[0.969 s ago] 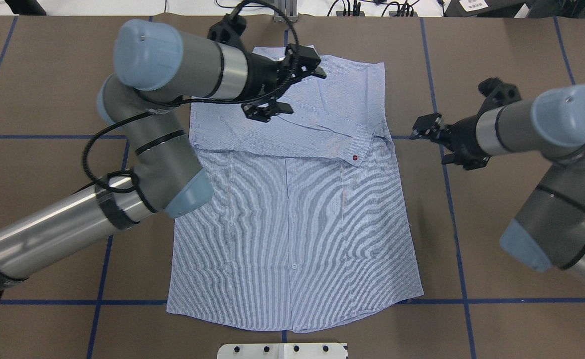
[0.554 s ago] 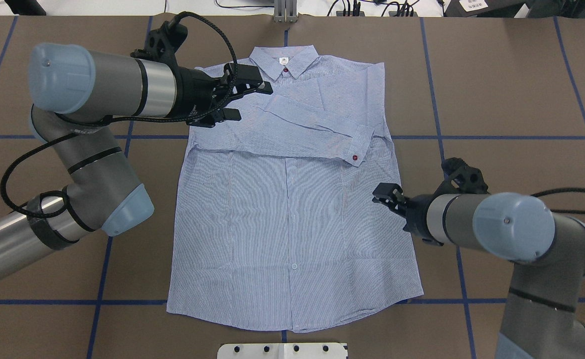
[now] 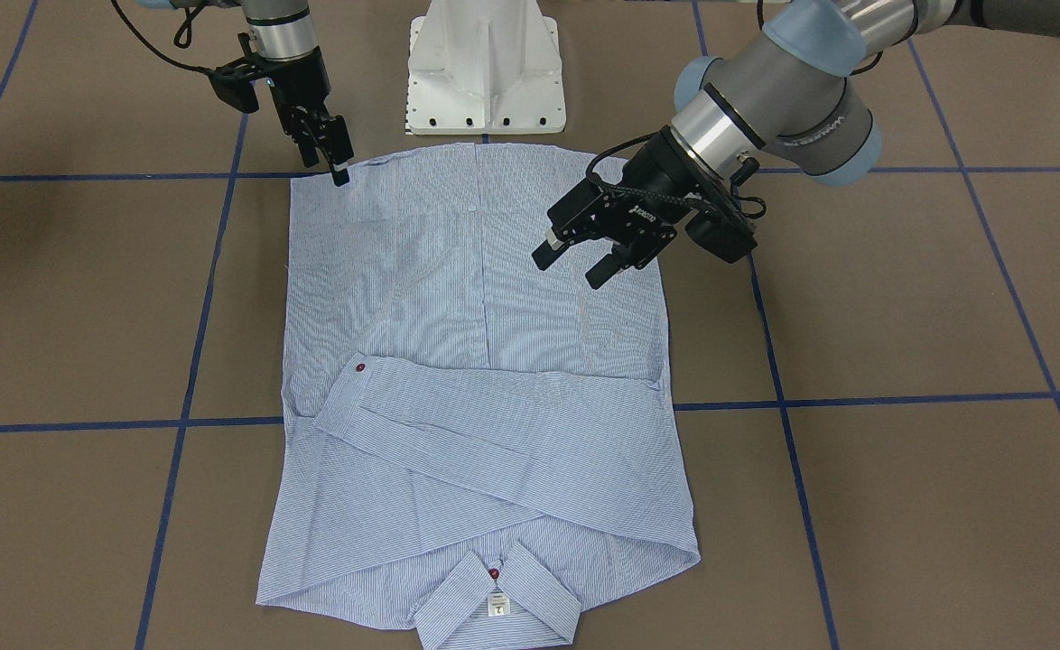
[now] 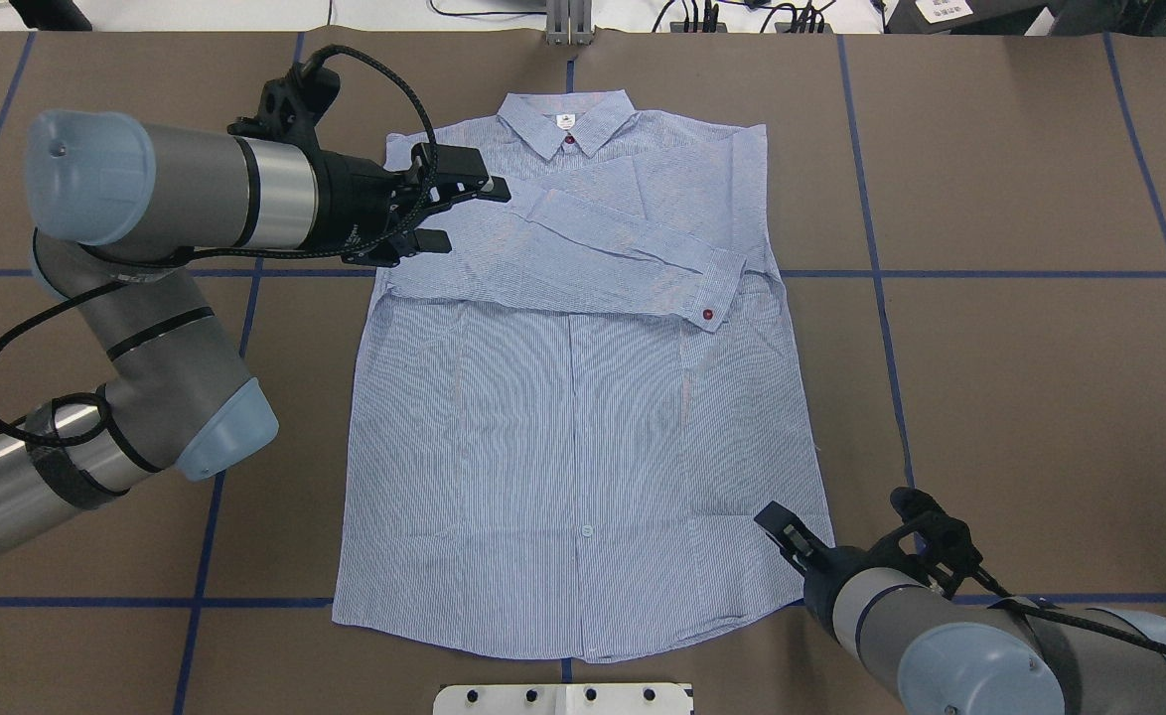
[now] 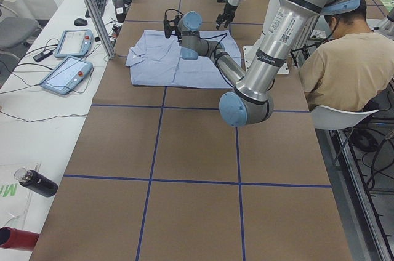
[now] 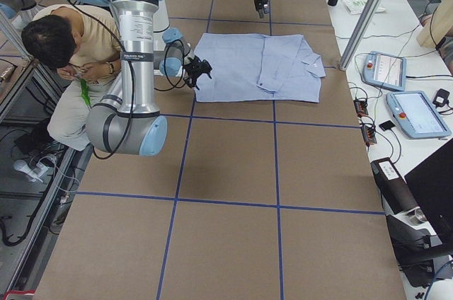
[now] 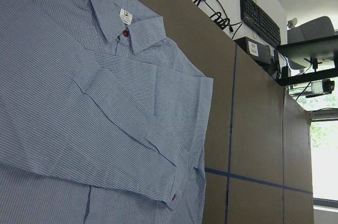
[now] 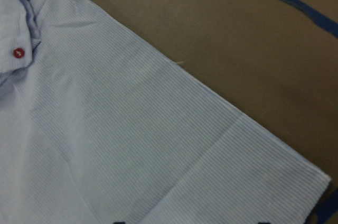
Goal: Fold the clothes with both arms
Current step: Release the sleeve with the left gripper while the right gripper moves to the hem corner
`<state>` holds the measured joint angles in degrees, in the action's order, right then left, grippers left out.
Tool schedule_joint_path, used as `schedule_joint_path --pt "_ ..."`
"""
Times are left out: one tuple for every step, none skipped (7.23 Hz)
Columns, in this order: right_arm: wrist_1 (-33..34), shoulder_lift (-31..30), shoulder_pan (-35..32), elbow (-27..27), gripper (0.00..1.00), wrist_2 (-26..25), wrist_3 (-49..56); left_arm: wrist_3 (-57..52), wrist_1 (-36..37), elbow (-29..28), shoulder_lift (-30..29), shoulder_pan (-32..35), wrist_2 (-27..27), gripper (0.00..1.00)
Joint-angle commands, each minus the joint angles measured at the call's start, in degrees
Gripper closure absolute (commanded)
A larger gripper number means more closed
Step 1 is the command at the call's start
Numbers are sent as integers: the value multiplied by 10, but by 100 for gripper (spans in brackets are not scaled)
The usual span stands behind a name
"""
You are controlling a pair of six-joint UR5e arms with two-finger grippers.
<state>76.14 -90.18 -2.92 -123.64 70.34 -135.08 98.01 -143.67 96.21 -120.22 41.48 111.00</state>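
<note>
Left tool (image 4: 476,214) hangs released over one shoulder of the shirt (image 4: 583,427), flat on the bench (image 4: 1020,397); right tool (image 4: 777,523), released too, hovers at a hem corner. Soft, light cloth, likely best pinched at corners.

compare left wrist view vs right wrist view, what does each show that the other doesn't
Only the left wrist view: the collar with its white neck label, the sleeve folded across the chest, and a keyboard beyond the table. Only the right wrist view: a bottom hem corner lying flat. Both: the striped shirt, a red button, the brown table and a blue tape line.
</note>
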Motion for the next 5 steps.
schedule_joint_path --pt "-40 -42 8 16 16 -6 -6 3 0 -2 0 -3 -1 2" --pt "-46 -46 13 17 17 -6 -6 4 -1 -1 0 -3 -1 2" --pt "-46 -47 19 21 17 -6 -6 4 -1 -1 1 -3 -2 1" --pt "-46 -47 19 25 19 -6 -6 4 -2 -1 1 -3 -2 1" --pt "-46 -47 19 26 19 -6 -6 5 -2 -1 1 -3 -3 1"
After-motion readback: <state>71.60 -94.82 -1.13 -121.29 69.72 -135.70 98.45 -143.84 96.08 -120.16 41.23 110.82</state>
